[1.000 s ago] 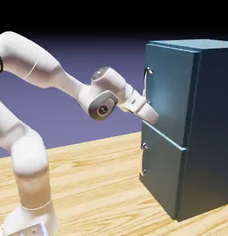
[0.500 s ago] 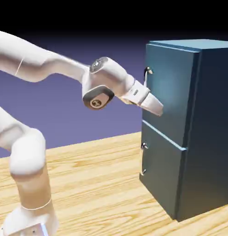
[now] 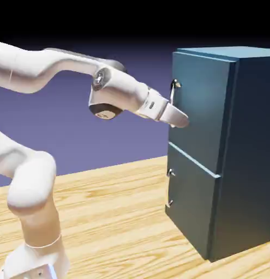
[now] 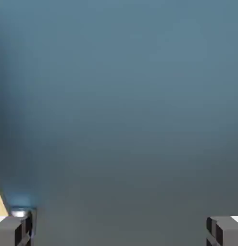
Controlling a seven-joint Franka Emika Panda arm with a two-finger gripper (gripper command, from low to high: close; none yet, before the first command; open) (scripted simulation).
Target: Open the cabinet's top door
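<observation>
- My big white robot arm [image 3: 126, 90] comes in from the left side of the exterior view and points right, a bit downward.
- My two-finger gripper [image 4: 120, 231] is wide, with nothing held between its grey tips, seen at the bottom left and bottom right of the hand view.
- The tall, boxy, dark teal-blue cabinet [image 3: 249, 147] stands on the right side of the exterior view.
- Its top door, a tall flat teal panel [image 3: 201, 103], is in the upper right of that view, and it is shut.
- The thin curved silver handle of that door [image 3: 172, 93] is at its left edge, partly behind my hand.
- The shorter teal door [image 3: 191, 199] is below, shut too, with its own silver handle [image 3: 169, 188] on the left.
- Blue-grey door fills most of the hand view. A small shiny silver bit [image 4: 18, 213] shows at the lower left, right by one tip.
- I can't tell if my gripper touches the door.
- The pale striped wooden table [image 3: 115, 218] fills the bottom of the exterior view.
</observation>
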